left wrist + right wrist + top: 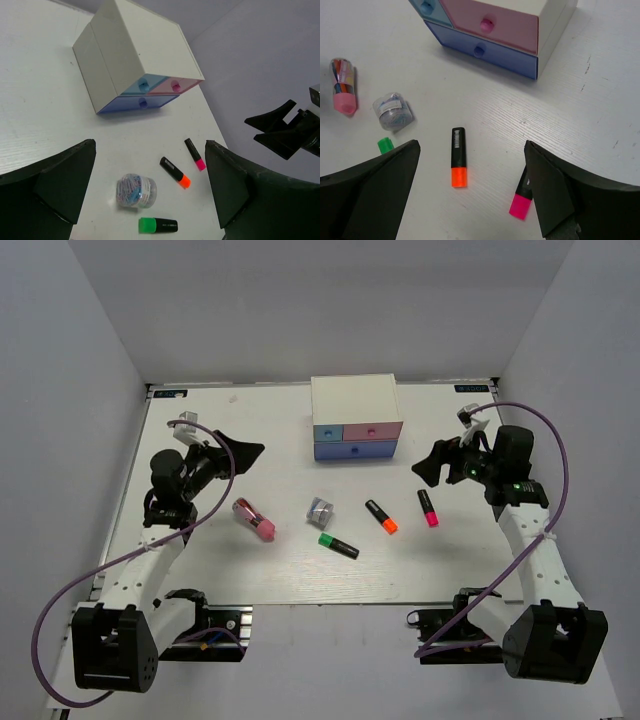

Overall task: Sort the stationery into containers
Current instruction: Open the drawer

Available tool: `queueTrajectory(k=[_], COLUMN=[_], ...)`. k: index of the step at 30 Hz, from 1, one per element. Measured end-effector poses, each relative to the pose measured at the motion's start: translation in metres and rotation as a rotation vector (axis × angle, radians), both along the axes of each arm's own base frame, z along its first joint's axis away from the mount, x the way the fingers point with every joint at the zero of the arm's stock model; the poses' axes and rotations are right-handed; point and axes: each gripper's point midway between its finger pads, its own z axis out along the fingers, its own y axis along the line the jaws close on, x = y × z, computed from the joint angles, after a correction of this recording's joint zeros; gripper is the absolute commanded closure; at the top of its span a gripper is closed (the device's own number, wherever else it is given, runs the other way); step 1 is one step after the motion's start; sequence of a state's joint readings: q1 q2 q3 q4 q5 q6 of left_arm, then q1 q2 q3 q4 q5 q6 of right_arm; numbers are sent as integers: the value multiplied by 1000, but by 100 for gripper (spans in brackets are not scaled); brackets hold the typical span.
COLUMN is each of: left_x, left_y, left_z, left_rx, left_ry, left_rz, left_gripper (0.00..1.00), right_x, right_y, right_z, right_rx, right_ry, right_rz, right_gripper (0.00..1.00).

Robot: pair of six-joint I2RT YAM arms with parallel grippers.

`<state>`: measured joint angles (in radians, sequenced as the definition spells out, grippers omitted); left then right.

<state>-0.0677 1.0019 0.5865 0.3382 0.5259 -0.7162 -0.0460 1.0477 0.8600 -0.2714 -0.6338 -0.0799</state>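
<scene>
The white drawer box (355, 398) stands at the back centre with a light blue (326, 431), a pink (372, 429) and a periwinkle drawer (355, 449), all closed. In front lie the pink cylinder (254, 520), a silver-grey jar of paper clips (321, 511), and green (338, 545), orange (381, 516) and pink highlighters (428, 507). My left gripper (243, 453) is open and empty, raised left of the box. My right gripper (430, 468) is open and empty above the pink highlighter (521, 200). The left wrist view shows the jar (136, 190) between its fingers.
Grey walls enclose the white table (200, 570) on three sides. Purple cables loop from both arms. The right gripper (280, 135) shows at the right edge of the left wrist view.
</scene>
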Motion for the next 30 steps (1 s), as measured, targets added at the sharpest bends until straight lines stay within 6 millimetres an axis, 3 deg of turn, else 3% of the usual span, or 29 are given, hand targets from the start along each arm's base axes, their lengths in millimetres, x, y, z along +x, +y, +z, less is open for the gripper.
queueTrajectory(k=[8, 11, 12, 13, 16, 21, 22, 23, 24, 25, 27, 28, 30], left_x=[-2, -2, -3, -4, -4, -2, -2, -2, -2, -2, -3, -4, -5], left_y=[0, -1, -2, -4, -13, -37, -44, -53, -63, -72, -89, -97, -108], left_z=[-19, -22, -23, -23, -23, -22, -25, -27, -30, -35, -46, -52, -65], left_rx=[7, 9, 10, 15, 33, 65, 75, 87, 102, 117, 148, 164, 192], left_ry=[88, 97, 98, 97, 93, 96, 108, 119, 131, 145, 185, 205, 246], left_rz=[-3, -9, -18, -31, -90, -200, -220, -241, -265, -286, -302, -310, -299], left_gripper=[0, 15, 23, 40, 57, 59, 58, 49, 44, 41, 32, 29, 26], right_x=[7, 5, 4, 2, -8, -31, -35, -40, -44, -46, -47, -46, -40], right_y=[-3, -3, -3, -4, -5, -4, -3, -2, -1, 0, 0, 1, 0], right_z=[4, 1, 0, -1, -8, -15, -16, -18, -20, -23, -27, -29, -31], right_rx=[-44, -91, -109, -126, -186, -257, -264, -265, -261, -258, -249, -229, -206], right_ry=[-70, -105, -120, -131, -160, -198, -215, -225, -230, -235, -238, -221, -200], right_rz=[14, 60, 74, 88, 136, 213, 226, 234, 238, 240, 232, 216, 190], right_gripper=[10, 10, 10, 10, 10, 10, 10, 10, 13, 25, 62, 85, 92])
